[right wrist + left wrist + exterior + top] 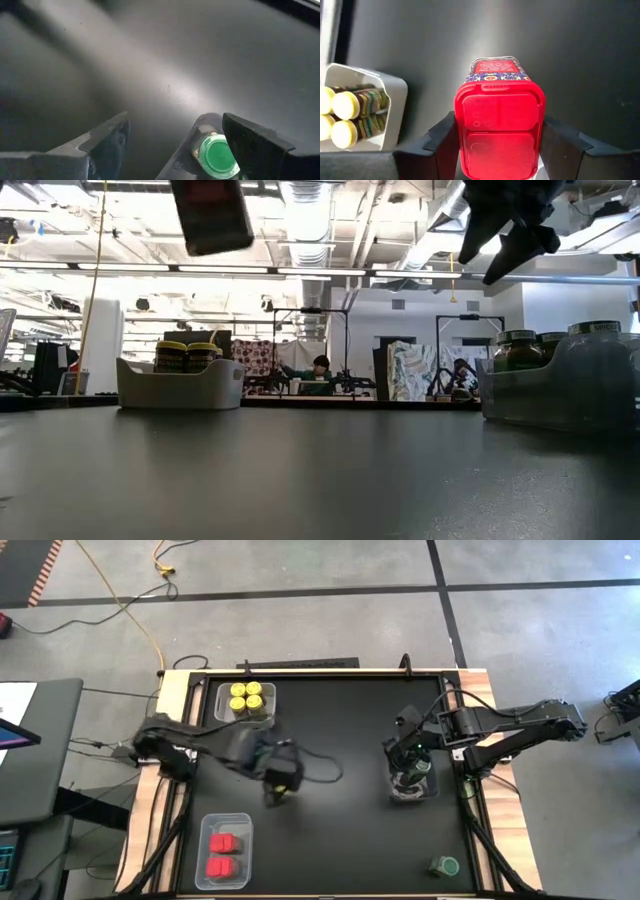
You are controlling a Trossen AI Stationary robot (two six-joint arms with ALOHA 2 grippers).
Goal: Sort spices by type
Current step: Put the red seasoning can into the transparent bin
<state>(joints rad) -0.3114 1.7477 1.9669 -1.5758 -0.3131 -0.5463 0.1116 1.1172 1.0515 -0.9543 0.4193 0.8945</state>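
A red blocky spice container [500,135] with a patterned label is up in the air over the table's middle left, and my left gripper [282,783] is shut on it. In the low view the container [210,215] hangs high above the table. My right gripper [408,762] stands open above a clear bin [428,790] at the right, which holds green-lidded jars [217,155]. A bin at the far left holds yellow-lidded jars [246,699]. A bin at the near left holds red containers [224,852]. One green-lidded jar [445,866] stands alone at the near right. My left gripper pinches the red container between its two fingers, on its two narrow sides [461,135] near the red lid end. The fingers [560,145] slant steeply down from above. The container is lifted clear of the table, label end pointing down, slightly tilted.
The black table top is bare between the bins [340,830]. The yellow-jar bin [180,383] and the green-jar bin [560,380] stand on it in the low view. Beyond the table, a person sits far back in the room [320,370].
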